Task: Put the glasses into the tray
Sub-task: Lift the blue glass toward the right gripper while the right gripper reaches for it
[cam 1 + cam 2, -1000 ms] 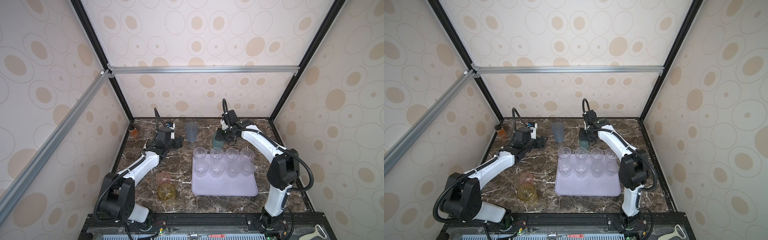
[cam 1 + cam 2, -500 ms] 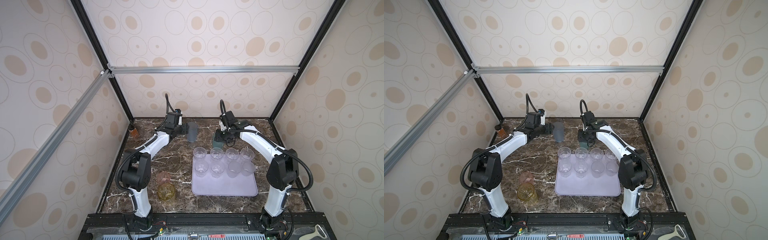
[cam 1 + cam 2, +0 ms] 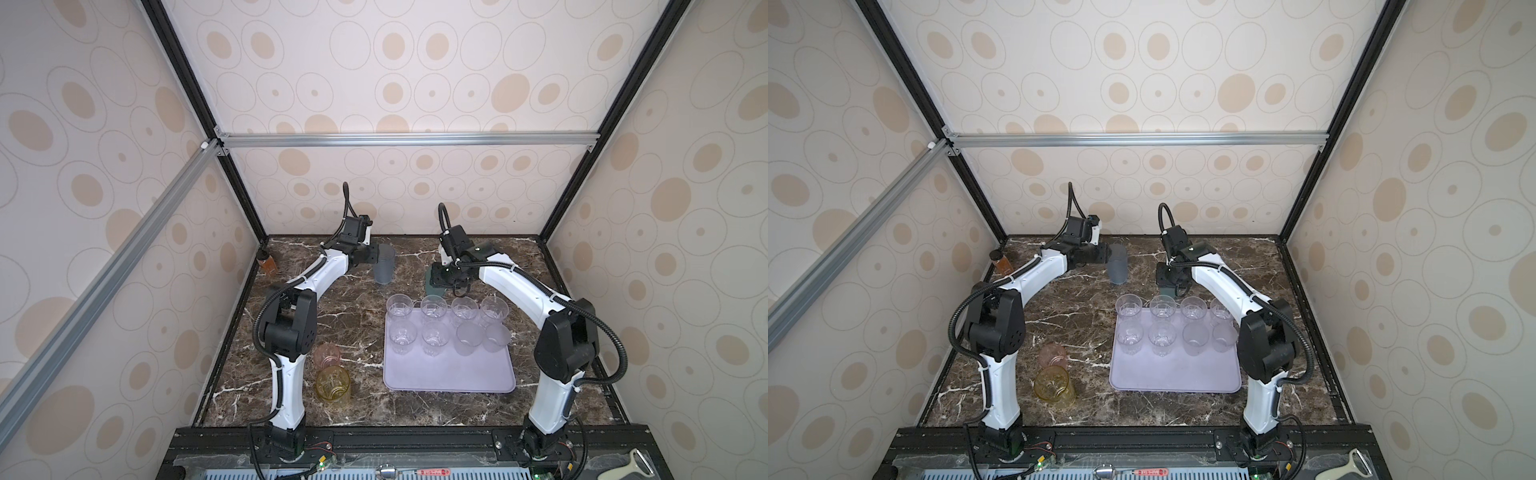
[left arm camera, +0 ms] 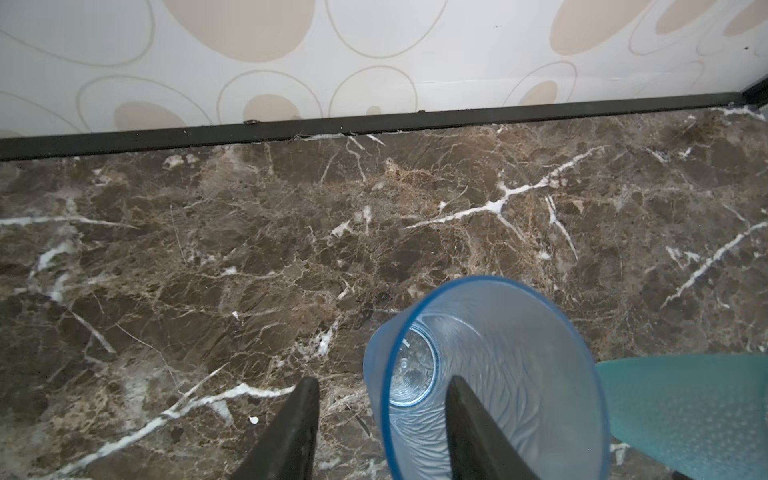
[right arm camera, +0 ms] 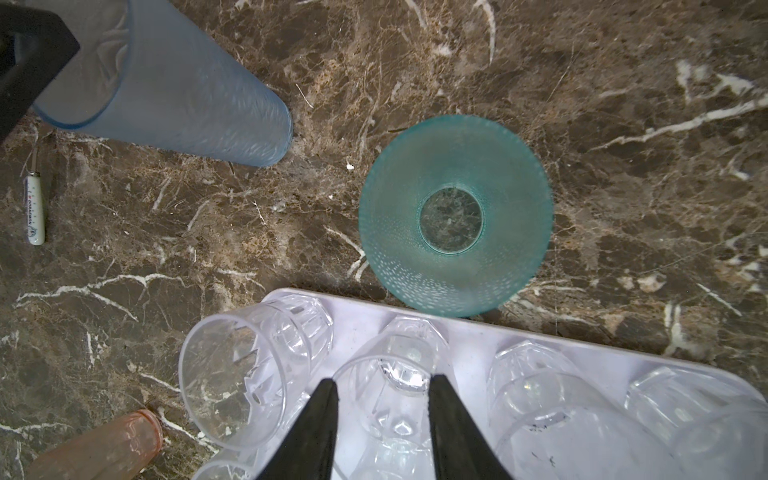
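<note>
Lavender plastic tray (image 3: 449, 378) on the dark marble bench (image 3: 353, 324), taken as the landmark in both top views. Eight glasses are carried in two rows of four on the half of the tray farthest from the arm bases. Four clear faceted tumblers (image 3: 399, 305) form the far row. The near row is made up of two more clear tumblers and two frosted tumblers (image 3: 469, 338).

Four glasses are left off the tray. The blue-grey tumbler (image 3: 384, 268) is stood beyond the tray's far left corner. The teal tumbler (image 5: 455, 216) is stood just beside the tray's far edge. The amber-yellow tumbler (image 3: 332, 384) and the pink tumbler (image 3: 327, 355) are stood just beside each other, well to the left of the tray. An amber bottle (image 3: 268, 264) is seen at the wall, far off to the tray's left.

The left tool (image 4: 382, 379) is held partly open astride the blue-grey tumbler's rim. One finger is placed inside the glass and one outside, with the wall not yet pinched. The right tool (image 5: 382, 378) is held partly open and empty above the tray's far row, short of the teal tumbler.
</note>
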`<state>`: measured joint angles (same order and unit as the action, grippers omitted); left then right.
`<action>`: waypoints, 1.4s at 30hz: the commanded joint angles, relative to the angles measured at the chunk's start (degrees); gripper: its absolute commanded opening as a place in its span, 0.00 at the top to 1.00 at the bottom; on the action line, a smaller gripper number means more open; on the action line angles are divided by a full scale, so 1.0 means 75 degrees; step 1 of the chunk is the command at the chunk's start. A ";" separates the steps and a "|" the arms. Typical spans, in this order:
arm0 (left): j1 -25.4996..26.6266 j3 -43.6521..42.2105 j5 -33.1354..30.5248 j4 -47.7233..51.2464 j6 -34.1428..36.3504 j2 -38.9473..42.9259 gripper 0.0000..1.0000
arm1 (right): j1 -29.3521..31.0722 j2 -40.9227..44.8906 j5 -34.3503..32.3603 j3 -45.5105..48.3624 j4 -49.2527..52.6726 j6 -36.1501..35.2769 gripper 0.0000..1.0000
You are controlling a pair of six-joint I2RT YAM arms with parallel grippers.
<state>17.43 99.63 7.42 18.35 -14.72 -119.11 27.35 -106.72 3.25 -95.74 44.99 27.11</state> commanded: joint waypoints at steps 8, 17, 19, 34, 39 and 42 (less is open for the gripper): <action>0.0081 0.1073 -0.0176 0.0634 0.0280 -0.0634 0.70 | 0.0149 0.0321 -0.0175 0.0110 0.0106 -0.0041 0.61; 0.0122 0.0898 -0.0080 0.0624 0.0177 -0.0438 0.88 | 0.0268 0.0360 -0.0256 0.0028 0.0153 -0.0053 0.55; 0.0125 0.0800 -0.0021 0.0544 0.0149 -0.0298 0.91 | 0.0324 0.0357 -0.0262 -0.0038 0.0176 -0.0054 0.54; 0.0497 -0.1576 -0.0250 -0.1129 -0.0931 0.2215 1.00 | 0.1411 0.0567 -0.1307 -0.1106 0.0326 0.0124 0.49; 0.0948 -0.2600 -0.0847 -0.1507 -0.1361 0.3275 1.00 | 0.1968 0.0847 -0.2002 -0.1136 -0.0179 0.0146 0.47; 0.1171 -0.3162 -0.1089 -0.1777 -0.1624 0.3821 1.00 | 0.2260 0.0948 -0.2415 -0.1166 -0.0463 0.0100 0.46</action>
<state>25.08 78.39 2.42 9.47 -22.83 -93.43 42.89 -101.78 -9.72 -102.94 43.64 27.62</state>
